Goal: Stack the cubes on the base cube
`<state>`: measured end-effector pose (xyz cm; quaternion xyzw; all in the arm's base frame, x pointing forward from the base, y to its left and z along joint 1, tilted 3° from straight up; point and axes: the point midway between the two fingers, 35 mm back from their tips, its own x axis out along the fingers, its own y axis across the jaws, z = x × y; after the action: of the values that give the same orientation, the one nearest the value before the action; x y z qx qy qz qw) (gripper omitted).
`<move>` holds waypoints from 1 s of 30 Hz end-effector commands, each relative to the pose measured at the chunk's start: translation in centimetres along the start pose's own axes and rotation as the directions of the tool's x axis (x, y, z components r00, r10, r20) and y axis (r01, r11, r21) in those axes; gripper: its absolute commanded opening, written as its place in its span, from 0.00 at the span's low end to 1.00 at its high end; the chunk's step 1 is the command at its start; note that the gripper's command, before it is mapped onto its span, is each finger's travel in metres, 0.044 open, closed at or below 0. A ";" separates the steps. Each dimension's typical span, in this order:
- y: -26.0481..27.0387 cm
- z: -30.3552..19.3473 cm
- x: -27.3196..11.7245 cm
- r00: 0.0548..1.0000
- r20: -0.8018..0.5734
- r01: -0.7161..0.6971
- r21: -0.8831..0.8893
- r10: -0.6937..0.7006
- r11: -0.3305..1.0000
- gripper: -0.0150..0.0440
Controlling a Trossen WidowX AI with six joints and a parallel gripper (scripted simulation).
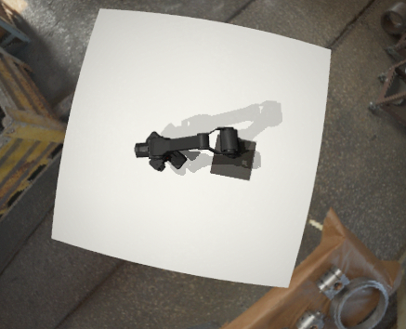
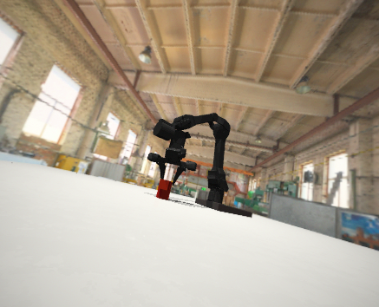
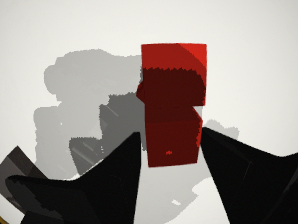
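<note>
Basically hand (image 3: 169, 163) partly open, gripping nothing; matte red cube (image 3: 172, 106) btwn black wedge-shaped fingers.

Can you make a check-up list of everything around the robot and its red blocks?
Surface: white table, with the arm's dark base plate on it.
Job's things: the wrist view shows a shaded red cube overlapping a brighter red cube. The exterior view shows a red cube low down under the claw. A third cube peeks out from under the other two.
Clutter: nothing seen on the table.
Claw: the claw is open, with a finger close on each side of the shaded red cube.
Cables: nothing seen.
Surroundings: concrete floor, a rusty yellow rack, and a brown box of metal rings.
</note>
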<state>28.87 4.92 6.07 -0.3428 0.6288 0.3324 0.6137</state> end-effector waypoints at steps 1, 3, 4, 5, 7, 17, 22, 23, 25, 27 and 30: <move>0.0 0.0 -0.8 1.000 0.001 0.001 0.000 -0.001 1.000 0.60; 0.0 0.0 -1.0 1.000 0.001 0.001 0.000 -0.001 1.000 0.60; 0.0 0.0 -1.1 1.000 0.001 0.001 0.000 -0.001 1.000 0.60; 0.0 0.0 -1.3 1.000 0.001 0.001 0.000 -0.001 1.000 0.60; 0.0 0.0 -1.5 1.000 0.001 0.001 0.000 -0.001 1.000 0.60; 0.0 0.0 -2.8 1.000 0.001 0.001 0.000 -0.001 1.000 0.60; 0.0 0.0 -3.5 1.000 0.001 0.001 0.000 -0.001 1.000 0.60; 0.0 0.0 -3.6 1.000 0.001 0.001 0.000 -0.001 1.000 0.60; 0.0 0.0 -3.9 1.000 0.001 0.001 0.000 -0.001 1.000 0.60; 0.0 0.0 -4.1 1.000 0.001 0.001 0.000 -0.001 1.000 0.60; 0.0 0.0 -4.5 1.000 0.001 0.001 0.000 -0.001 1.000 0.60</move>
<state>28.85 4.98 9.95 -0.3432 0.6294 0.3334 0.6123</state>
